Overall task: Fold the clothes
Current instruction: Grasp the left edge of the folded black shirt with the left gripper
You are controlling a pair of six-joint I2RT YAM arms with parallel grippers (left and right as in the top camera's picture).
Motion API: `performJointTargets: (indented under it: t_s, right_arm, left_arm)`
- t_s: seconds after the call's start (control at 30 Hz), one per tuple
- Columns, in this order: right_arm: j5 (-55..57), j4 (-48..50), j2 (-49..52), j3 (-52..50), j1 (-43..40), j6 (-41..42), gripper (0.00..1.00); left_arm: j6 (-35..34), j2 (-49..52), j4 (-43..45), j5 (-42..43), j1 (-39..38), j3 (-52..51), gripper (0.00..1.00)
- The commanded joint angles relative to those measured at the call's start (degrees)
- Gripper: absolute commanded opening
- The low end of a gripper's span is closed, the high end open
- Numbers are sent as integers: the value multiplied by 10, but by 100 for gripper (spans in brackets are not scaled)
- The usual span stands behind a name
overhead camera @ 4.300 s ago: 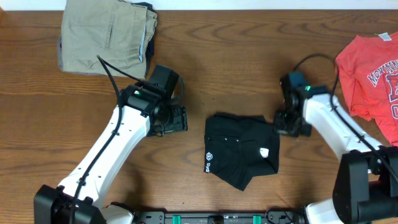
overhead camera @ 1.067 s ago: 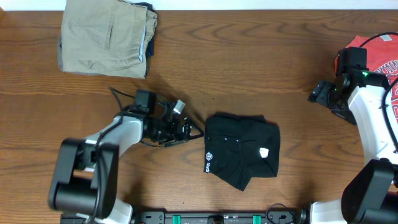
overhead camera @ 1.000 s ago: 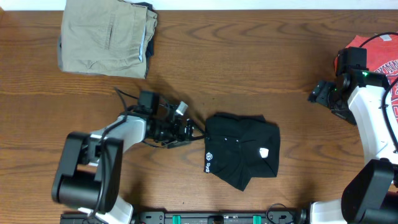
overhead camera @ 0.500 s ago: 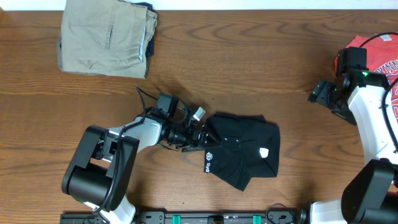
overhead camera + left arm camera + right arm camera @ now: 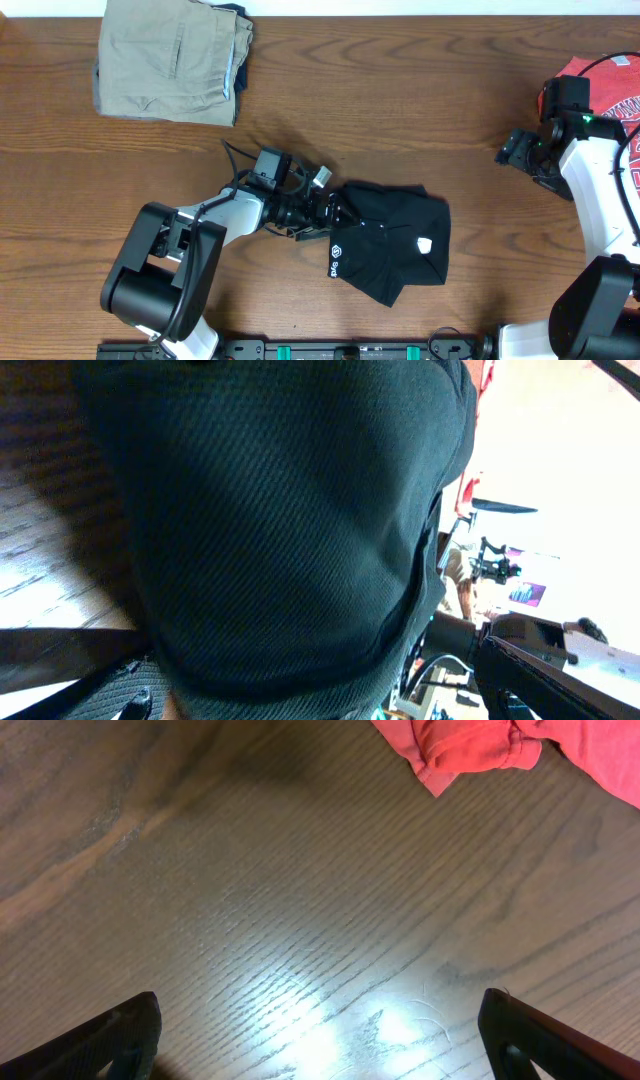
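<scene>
Khaki trousers (image 5: 170,60) and black polo shirt (image 5: 395,240) lie folded; red T-shirt (image 5: 612,82) lies unfolded. Left gripper (image 5: 328,208) at polo's edge, grip unclear; right gripper (image 5: 512,152) spread, empty.

Left arm (image 5: 235,210) lies low and reaches right. Left arm is bent, gripper (image 5: 335,211) fingers mostly hidden, spread unclear. Right arm (image 5: 600,205) is bent at far right. Right gripper (image 5: 515,150) points down, fingers (image 5: 120,1035) wide apart.

Bright, even light (tabletop (image 5: 300,1010) glare)
</scene>
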Motion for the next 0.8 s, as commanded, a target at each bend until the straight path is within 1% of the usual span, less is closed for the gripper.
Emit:
performJointTargets:
  t_s: [0.0, 0.2, 0.27, 0.4, 0.43, 0.5, 0.6, 0.63, 0.7, 0.73, 0.77]
  right_arm:
    - [10, 1, -7, 4, -2, -2, 99]
    - [10, 1, -7, 4, -2, -2, 99]
    - [10, 1, -7, 4, -2, -2, 99]
    - [10, 1, -7, 4, -2, -2, 99]
    - [10, 1, -7, 4, -2, -2, 99]
    - [10, 1, -7, 4, -2, -2, 99]
    - [10, 1, -7, 4, -2, -2, 99]
    - [10, 1, -7, 4, -2, -2, 99]
    - [10, 1, -7, 4, -2, -2, 99]
    - [10, 1, -7, 4, -2, -2, 99]
    - [10, 1, -7, 4, -2, -2, 99]
  left_arm:
    - [-37, 16, -3, -118, -19, -9, 98]
    - [-70, 16, 42, -127, -42, -9, 98]
    - [-82, 16, 45, -150, -47, -9, 98]
    - [-82, 16, 45, -172, -53, -9, 99]
    - [-82, 16, 45, -172, -54, -9, 96]
    - [-82, 16, 45, -173, -54, -9, 81]
    - [-82, 16, 45, -173, -54, -9, 70]
    - [-82, 16, 45, -173, -54, -9, 59]
    - [-82, 16, 45, -173, -54, -9, 42]
    - [-82, 16, 45, -173, -54, -9, 31]
    - [-82, 16, 45, -173, -54, -9, 14]
